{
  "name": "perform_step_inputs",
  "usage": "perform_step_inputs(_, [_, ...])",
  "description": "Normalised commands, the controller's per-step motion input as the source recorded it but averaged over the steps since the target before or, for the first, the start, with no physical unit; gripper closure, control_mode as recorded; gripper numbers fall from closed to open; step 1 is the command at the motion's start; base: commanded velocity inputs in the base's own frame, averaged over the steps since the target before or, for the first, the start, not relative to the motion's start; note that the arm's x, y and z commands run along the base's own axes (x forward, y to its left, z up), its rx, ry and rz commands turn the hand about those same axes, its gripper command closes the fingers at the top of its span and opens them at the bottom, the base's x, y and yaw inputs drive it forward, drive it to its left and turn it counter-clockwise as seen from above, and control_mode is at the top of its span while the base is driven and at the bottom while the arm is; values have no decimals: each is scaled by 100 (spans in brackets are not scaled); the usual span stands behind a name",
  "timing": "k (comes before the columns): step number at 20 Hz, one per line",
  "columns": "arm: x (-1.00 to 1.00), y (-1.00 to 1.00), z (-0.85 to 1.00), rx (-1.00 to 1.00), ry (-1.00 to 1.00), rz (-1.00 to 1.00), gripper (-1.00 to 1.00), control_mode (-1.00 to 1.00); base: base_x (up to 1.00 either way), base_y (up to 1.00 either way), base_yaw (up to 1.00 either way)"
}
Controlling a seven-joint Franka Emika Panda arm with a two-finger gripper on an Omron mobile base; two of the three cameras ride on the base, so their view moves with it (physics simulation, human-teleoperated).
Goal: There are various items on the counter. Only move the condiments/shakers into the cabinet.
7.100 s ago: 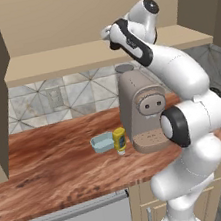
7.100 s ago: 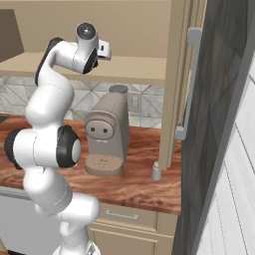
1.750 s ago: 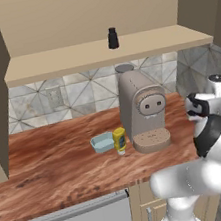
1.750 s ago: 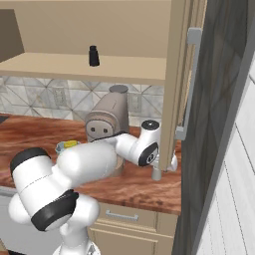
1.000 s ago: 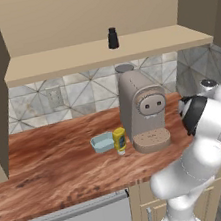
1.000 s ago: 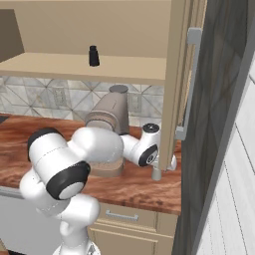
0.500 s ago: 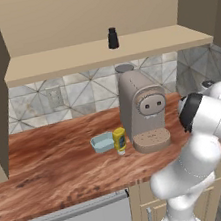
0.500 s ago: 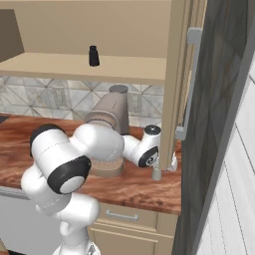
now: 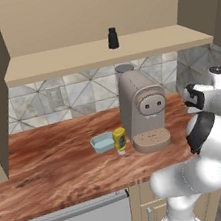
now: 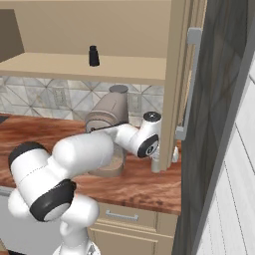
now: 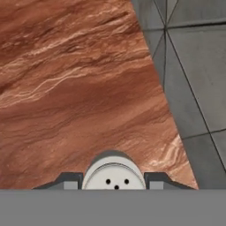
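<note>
Reddish wood-grain counter (image 11: 79,88) against grey tiled wall. Grey-white shaker (image 11: 114,173) upright at counter's right end, pinched between jaws of gripper (image 11: 114,181); lifted slightly off counter. Black shaker (image 9: 112,37) on cabinet shelf (image 9: 64,61).

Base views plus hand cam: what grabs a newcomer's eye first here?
The white arm folds low across the counter, its hand down by the cabinet door at the right end. In the hand view a grey-white shaker sits between the two fingertips. A black shaker stands alone on the cabinet shelf, above the coffee machine.
</note>
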Motion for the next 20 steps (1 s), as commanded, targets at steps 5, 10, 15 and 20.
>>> perform_step_inputs(5, [-43, 14, 100, 0, -1, 1, 100, -100, 0, 0, 0])
perform_step_inputs(10, [-57, 27, 100, 0, -9, 7, 100, -100, 0, 0, 0])
perform_step_inputs(15, [-13, 42, 100, 0, -13, 15, 100, -100, 0, 0, 0])
perform_step_inputs(20, [0, 50, 100, 0, -15, 21, 100, -100, 0, 0, 0])
